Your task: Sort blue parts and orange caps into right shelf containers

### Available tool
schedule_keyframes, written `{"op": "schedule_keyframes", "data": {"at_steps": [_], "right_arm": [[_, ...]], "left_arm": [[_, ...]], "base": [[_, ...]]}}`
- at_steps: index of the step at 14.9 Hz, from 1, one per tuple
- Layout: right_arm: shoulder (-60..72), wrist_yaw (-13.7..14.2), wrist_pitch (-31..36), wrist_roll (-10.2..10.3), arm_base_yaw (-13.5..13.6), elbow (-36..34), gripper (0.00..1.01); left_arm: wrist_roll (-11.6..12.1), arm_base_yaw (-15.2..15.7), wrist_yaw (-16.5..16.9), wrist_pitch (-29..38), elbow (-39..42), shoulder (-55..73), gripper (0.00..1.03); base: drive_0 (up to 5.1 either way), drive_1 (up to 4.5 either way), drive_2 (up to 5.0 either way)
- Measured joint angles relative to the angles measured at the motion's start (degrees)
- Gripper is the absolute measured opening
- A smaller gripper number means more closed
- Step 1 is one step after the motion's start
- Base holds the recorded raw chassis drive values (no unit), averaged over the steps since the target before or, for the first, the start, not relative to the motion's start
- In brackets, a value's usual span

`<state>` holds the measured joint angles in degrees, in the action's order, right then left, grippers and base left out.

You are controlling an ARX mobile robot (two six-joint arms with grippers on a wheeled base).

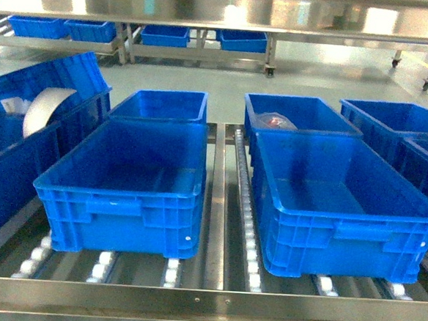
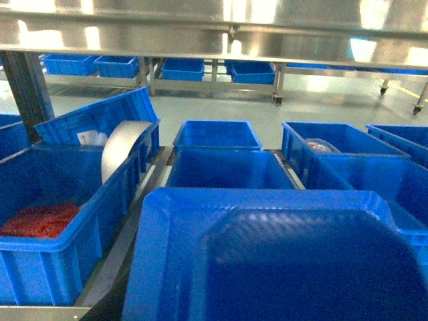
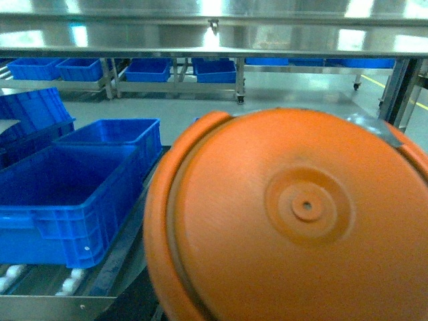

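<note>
While both loads fill the wrist views:
Orange cap (image 3: 294,221): held near right camera; pincer state cannot tell.
Blue part (image 2: 294,261): likewise, left.
Risk: blind release misses front crates (image 1: 343,206).

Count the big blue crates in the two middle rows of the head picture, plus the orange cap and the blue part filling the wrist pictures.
Blue crates: 4
Orange cap: 1
Blue part: 1
Total: 6
</note>
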<state>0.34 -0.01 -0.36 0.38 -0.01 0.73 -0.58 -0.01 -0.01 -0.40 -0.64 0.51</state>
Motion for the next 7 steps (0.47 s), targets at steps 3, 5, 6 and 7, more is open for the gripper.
{"op": "schedule_keyframes", "data": {"at_steps": [3, 5, 6, 7], "right_arm": [[0.0, 0.0, 0.0, 0.0, 0.0, 0.0, 0.44], [0.0, 0.0, 0.0, 0.0, 0.0, 0.0, 0.44], [0.0, -0.1, 0.0, 0.0, 0.0, 0.0, 0.44], [0.0, 0.0, 0.0, 0.0, 0.0, 0.0, 0.44]], "left_arm": [[0.0, 0.0, 0.0, 0.0, 0.0, 0.0, 0.42], [0.0, 0.0, 0.0, 0.0, 0.0, 0.0, 0.42], [0.0, 0.0, -0.1, 0.1, 0.0, 0.0, 0.42], [0.0, 0.0, 0.0, 0.0, 0.0, 0.0, 0.42]], "base": [[0.0, 0.00, 0.0], [0.0, 0.00, 0.0], [0.0, 0.00, 0.0], [0.0, 0.00, 0.0]]}}
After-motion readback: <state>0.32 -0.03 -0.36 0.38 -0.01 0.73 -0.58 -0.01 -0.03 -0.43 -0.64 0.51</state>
